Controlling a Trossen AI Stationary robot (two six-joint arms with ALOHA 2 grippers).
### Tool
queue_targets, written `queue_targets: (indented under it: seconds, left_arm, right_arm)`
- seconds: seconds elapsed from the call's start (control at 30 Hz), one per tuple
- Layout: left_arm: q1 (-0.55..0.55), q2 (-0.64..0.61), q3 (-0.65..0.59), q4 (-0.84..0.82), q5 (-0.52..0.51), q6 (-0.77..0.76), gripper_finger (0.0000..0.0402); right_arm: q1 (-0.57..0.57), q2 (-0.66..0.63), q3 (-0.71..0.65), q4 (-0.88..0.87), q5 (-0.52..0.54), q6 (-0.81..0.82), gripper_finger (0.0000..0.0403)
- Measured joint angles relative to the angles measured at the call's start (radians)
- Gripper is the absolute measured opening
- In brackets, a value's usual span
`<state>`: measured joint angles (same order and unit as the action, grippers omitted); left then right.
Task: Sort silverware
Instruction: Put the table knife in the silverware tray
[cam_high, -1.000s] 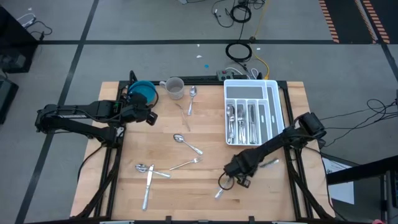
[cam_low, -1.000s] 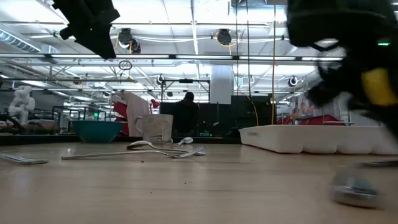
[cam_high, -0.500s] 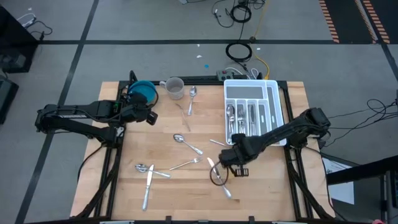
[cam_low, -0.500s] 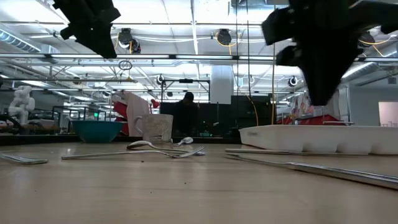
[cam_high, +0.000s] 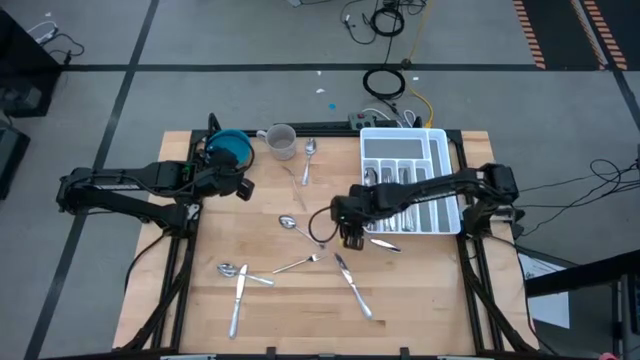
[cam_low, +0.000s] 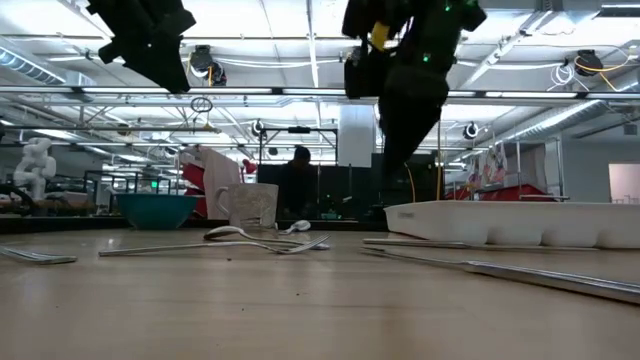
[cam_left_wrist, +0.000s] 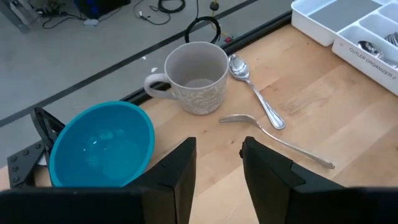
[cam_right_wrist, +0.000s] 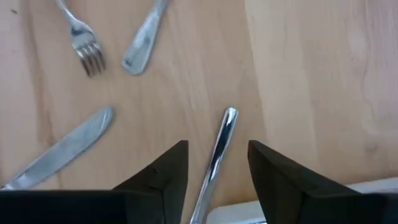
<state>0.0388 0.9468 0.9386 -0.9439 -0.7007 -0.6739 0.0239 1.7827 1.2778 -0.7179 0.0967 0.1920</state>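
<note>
Silverware lies loose on the wooden table: a spoon (cam_high: 310, 150) and a fork (cam_left_wrist: 273, 140) beside the mug, a spoon (cam_high: 297, 226), a fork (cam_high: 300, 264) and a knife (cam_high: 354, 286) mid-table, more (cam_high: 236, 285) at the front left. Several pieces (cam_high: 390, 195) lie in the white tray (cam_high: 435, 170). My right gripper (cam_high: 350, 232) hangs open above the table's middle, left of the tray. A handle (cam_right_wrist: 221, 146) lies flat on the table below the gap between its fingers. My left gripper (cam_left_wrist: 217, 163) waits open, raised near the blue bowl (cam_left_wrist: 102, 143).
A speckled mug (cam_left_wrist: 198, 76) stands beside the blue bowl at the far left. The right arm (cam_high: 440, 185) reaches across the tray's near end. Bare wood (cam_high: 440, 290) shows at the front right. Cables (cam_high: 385, 82) lie on the floor beyond the table.
My right gripper has gone from the table's near edge toward the far edge and the left, rising well above the table as it went. Two pieces of silverware on the right half of the table have shifted: one now lies near the tray, and a knife lies mid-table.
</note>
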Motion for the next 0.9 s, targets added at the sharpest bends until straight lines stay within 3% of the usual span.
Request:
queue_targets:
  seconds: [0.17, 0.57, 0.73, 0.9]
  left_arm:
    - [0.000, 0.000, 0.000, -0.007, 0.000, 0.000, 0.0136]
    - [0.000, 0.000, 0.000, -0.007, 0.001, 0.000, 0.0136]
    - [0.000, 0.000, 0.000, -0.008, 0.003, 0.001, 0.0136]
    - [0.000, 0.000, 0.000, -0.008, 0.004, 0.003, 0.0136]
  right_arm:
    - [-0.033, 0.065, 0.000, 0.006, -0.092, -0.001, 0.0169]
    - [-0.037, 0.235, 0.006, 0.038, -0.106, 0.062, 0.0165]
    - [-0.037, 0.260, 0.007, 0.045, -0.115, 0.078, 0.0115]
    - [-0.037, 0.259, 0.007, 0.049, -0.116, 0.103, 0.0016]
